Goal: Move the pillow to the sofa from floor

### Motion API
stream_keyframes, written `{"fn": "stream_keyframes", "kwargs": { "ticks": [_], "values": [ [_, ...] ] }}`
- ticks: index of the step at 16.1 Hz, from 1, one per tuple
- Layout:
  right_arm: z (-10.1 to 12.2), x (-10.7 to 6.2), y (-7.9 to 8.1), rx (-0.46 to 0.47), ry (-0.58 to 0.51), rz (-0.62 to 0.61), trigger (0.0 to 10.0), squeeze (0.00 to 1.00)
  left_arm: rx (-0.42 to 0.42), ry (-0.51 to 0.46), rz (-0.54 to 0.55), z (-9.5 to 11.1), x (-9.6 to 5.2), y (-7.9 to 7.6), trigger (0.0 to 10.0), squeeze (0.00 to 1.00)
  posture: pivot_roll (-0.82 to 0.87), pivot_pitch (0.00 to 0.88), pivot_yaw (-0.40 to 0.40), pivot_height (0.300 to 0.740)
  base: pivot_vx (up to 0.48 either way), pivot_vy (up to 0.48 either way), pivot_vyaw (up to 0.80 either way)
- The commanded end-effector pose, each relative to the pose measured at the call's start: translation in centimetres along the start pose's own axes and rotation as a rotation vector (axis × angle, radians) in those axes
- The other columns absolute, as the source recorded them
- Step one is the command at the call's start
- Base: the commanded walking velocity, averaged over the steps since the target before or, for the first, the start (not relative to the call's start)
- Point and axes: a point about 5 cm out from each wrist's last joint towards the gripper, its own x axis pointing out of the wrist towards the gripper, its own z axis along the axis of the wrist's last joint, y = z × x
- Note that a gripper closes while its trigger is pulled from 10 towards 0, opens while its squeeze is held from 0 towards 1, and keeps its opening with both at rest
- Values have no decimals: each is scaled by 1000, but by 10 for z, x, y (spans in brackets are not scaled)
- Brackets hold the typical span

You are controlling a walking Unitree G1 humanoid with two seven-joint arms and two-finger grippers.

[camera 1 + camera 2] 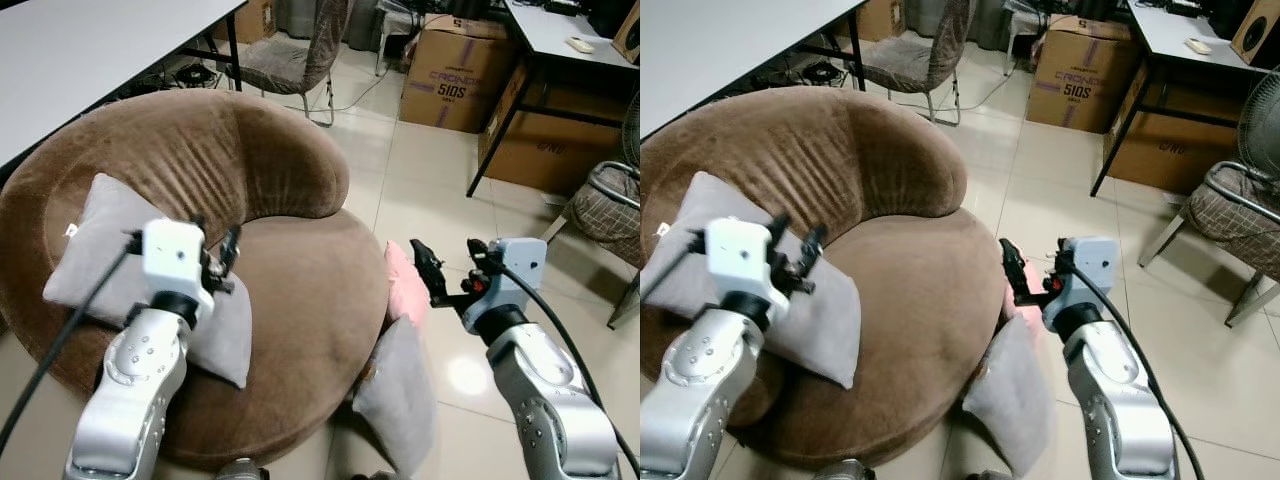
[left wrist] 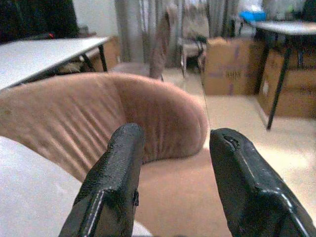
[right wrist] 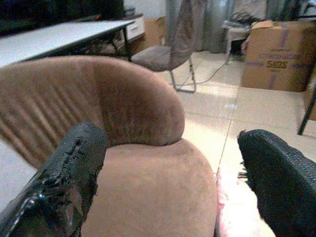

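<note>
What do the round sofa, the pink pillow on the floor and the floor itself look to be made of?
Sofa: brown plush, likely velvet or microfibre; the nap shows streaks on the backrest. Pink pillow: soft fabric, apparently stuffed; weave too small to tell. Floor: glossy pale tiles, with grout lines and a light glare. Right gripper hangs open above the pink pillow; left gripper is open over the sofa.
</note>
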Motion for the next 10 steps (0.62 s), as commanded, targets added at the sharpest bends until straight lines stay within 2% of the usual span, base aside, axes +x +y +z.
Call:
{"fn": "stream_keyframes", "kwargs": {
  "ticks": [1, 2, 4, 6, 8, 10],
  "values": [
    [2, -3, -6, -27, 8, -59, 10000, 0, 9, -4, -20, 1, 2, -2, 10000, 0, 54, 0, -41, 740, 0, 0, -800],
    [1, -5, -11, -68, 8, -107, 10000, 0, 6, -1, -24, 0, 1, -2, 10000, 0, 55, 0, -46, 740, 0, 0, -800],
    [3, -8, -15, -72, -7, -170, 10000, 0, 11, 9, -24, -3, 1, -2, 10000, 0, 55, 0, -46, 740, 0, 0, -800],
    [6, -9, -13, -30, -16, -152, 10000, 0, 5, 3, -22, -4, 0, -3, 10000, 0, 54, 0, -49, 740, 0, 0, -800],
    [12, -7, -10, -46, -62, -141, 10000, 0, -11, -4, -14, -4, -1, -2, 10000, 0, 55, 0, -49, 740, 0, 0, -800],
    [11, -8, -9, -28, -57, -141, 10000, 0, -10, -12, -17, -3, -1, -1, 10000, 0, 55, 0, -50, 740, 0, 0, -800]
  ]
}}
